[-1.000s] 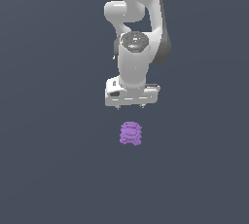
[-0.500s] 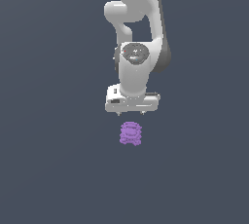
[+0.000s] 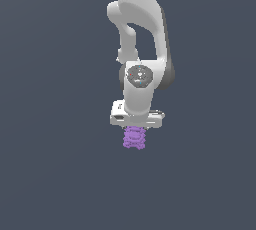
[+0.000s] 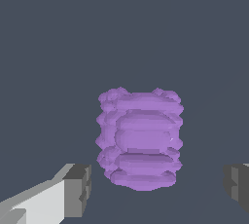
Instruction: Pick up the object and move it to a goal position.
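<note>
The object is a small purple ridged cylinder like stacked rings, lying on the dark grey floor. My white gripper hangs straight above it, its hand just over the object's top. In the wrist view the object fills the middle, and the gripper is open. One grey fingertip stands on one side of the object and the other on the opposite side, both apart from it. The jaws are wider than the object.
Plain dark grey floor all around. No other objects, containers or edges show. No goal marker shows.
The arm has come down toward the purple object; the gap between hand and object has closed. The object has not moved.
</note>
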You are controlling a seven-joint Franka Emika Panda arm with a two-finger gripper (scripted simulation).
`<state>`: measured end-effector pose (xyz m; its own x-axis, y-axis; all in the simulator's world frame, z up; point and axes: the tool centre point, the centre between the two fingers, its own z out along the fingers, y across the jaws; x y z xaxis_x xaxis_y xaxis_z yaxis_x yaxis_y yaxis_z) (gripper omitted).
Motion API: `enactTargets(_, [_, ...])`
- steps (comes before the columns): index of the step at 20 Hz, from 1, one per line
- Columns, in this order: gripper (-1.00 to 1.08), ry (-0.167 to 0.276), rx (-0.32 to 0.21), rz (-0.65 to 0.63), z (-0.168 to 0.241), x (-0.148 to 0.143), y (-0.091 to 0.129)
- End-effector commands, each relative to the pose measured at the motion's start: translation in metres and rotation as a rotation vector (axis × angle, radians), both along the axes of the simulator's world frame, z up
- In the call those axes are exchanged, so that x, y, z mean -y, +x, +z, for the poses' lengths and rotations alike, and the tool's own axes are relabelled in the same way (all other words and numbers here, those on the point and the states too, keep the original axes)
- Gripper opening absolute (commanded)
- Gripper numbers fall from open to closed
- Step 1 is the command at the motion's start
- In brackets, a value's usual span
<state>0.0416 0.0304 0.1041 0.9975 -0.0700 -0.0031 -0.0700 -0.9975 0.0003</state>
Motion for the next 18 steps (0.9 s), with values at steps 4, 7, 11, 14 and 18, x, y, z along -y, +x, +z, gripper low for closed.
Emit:
enactTargets(4, [1.0, 0.0, 0.003, -0.027, -0.011, -0.001, 0.007])
enactTargets(7, [1.0, 0.0, 0.002, -0.026, -0.011, -0.001, 0.006])
enactTargets(11, [1.0, 0.0, 0.002, -0.026, -0.018, -0.001, 0.006])
enactTargets(14, [1.0, 0.0, 0.002, -0.026, -0.03, -0.001, 0.006])
enactTargets(18, [1.0, 0.0, 0.003, -0.028, -0.051, -0.001, 0.006])
